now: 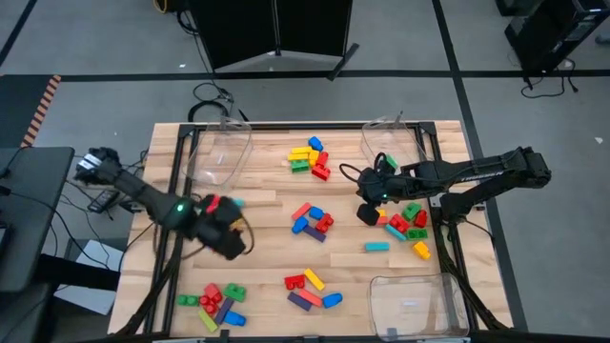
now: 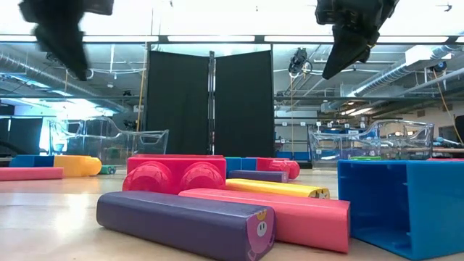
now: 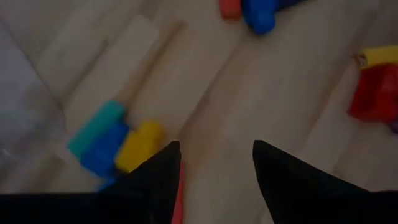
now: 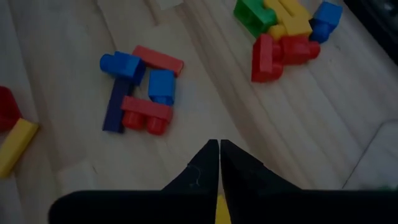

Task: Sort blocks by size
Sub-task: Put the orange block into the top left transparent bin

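Blocks (image 1: 311, 220) loose on table (image 1: 267, 257), clear bins (image 1: 217, 152) apparently empty save for a green block in one.

Blocks (image 1: 312, 221) lie scattered in loose clusters on the surface.
We see red, blue, green, yellow, purple and teal bars, bricks and stubs lying flat in six groups; one teal bar (image 1: 376, 247) lies alone.

My two arms are dark, jointed tubes with black cables trailing along them. A small green light glows on my left arm (image 1: 178, 207) and another on my right arm (image 1: 383, 197). My fingers (image 3: 283, 180) are matte black, tapering wedges.
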You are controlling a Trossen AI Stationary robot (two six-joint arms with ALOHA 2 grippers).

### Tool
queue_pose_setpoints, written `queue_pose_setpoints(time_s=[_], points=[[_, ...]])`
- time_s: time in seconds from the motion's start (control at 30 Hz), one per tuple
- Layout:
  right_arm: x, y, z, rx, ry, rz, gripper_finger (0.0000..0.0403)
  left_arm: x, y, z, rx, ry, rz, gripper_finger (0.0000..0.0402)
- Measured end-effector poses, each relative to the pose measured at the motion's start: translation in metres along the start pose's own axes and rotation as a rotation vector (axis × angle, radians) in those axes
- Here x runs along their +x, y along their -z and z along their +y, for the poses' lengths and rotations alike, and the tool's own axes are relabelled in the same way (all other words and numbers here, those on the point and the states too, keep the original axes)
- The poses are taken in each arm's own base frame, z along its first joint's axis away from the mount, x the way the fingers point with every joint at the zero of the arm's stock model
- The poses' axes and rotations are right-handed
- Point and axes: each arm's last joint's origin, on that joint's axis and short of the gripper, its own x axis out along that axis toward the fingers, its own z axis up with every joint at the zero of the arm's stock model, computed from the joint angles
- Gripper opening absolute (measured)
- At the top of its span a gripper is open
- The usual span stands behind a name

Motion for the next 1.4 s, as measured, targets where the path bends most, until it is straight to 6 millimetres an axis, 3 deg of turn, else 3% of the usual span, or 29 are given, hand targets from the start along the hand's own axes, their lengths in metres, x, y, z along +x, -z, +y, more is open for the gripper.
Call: queue_pose_setpoints(time_s=[0.27,0.6,1.07,1.4], points=[[0.000,-0.001,0.000,-0.008,-0.003,-0.006,0.0017,0.022,0.040,0.000,-0.115,-0.071,0.051,0.0208],[0.000,-0.001,0.001,0.003,-0.006,-0.013,0.0026,0.063,0.068,0.013,-0.237,-0.049,0.136,0.0208],[0.000,-0.006,0.003,0.010,-0.030,-0.062,0.0015,0.088,0.085,0.030,-0.254,-0.105,0.178,0.0208],[0.000,-0.007,0.003,0.012,-0.033,-0.066,0.0030,0.099,0.089,0.027,-0.262,-0.064,0.163,0.0208]])
